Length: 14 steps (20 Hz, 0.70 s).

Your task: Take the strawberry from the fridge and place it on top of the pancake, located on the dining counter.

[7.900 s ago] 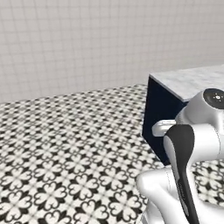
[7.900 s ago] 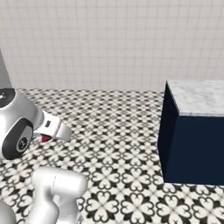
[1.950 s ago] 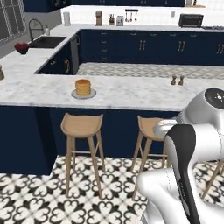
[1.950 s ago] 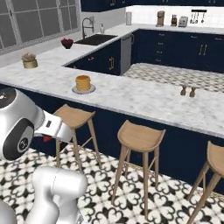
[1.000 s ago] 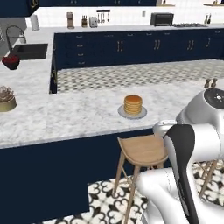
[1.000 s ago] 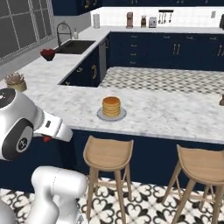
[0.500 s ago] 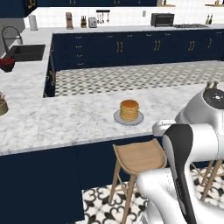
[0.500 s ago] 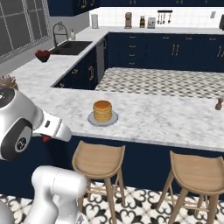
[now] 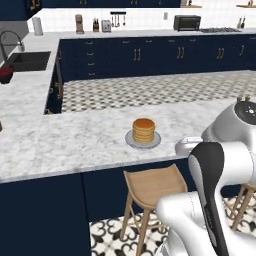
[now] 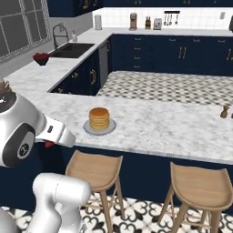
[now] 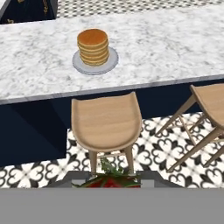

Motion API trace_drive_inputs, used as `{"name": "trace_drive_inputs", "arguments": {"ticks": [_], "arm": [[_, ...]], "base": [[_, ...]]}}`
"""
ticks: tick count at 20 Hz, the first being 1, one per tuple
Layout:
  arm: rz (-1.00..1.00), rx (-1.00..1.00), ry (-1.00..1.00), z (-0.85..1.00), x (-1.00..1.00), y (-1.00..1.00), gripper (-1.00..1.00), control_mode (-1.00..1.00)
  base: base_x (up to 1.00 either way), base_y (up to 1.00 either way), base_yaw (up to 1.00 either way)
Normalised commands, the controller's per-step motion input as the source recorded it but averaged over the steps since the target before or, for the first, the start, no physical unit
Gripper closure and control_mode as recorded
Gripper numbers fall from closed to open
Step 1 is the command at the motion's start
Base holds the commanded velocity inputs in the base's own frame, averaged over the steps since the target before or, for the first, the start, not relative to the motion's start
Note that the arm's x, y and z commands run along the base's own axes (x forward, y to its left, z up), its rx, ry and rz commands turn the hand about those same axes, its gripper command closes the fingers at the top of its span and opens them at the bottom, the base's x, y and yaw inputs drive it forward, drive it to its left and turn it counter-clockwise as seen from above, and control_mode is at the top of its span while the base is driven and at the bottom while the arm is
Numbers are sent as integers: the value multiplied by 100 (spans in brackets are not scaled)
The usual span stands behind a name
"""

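Facing dining counter (image 9: 75, 145) closer than moment ago, our base drove. Pancake (image 11: 93, 46) sits on plate (image 11: 111, 61) near counter front edge. Our gripper (image 11: 112, 183) closed on strawberry (image 11: 111, 182).

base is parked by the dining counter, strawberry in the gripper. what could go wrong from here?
1. The strawberry sits low between the gripper fingertips, so it may slip during the long lift up to the dining counter.
2. The wooden stool stands between hand and counter edge; a direct rise could clip it.
3. The pancake stack is small; released off-centre, the berry may roll off.
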Motion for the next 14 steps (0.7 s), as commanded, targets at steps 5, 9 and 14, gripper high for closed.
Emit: {"name": "trace_drive_inputs", "arguments": {"ticks": [5,9,14], "arm": [[0,0,0,0,0,0,100,100],[0,0,0,0,0,0,100,100],[0,0,0,0,0,0,100,100]], "base": [[61,15,0],[72,12,0],[56,2,0]]}}
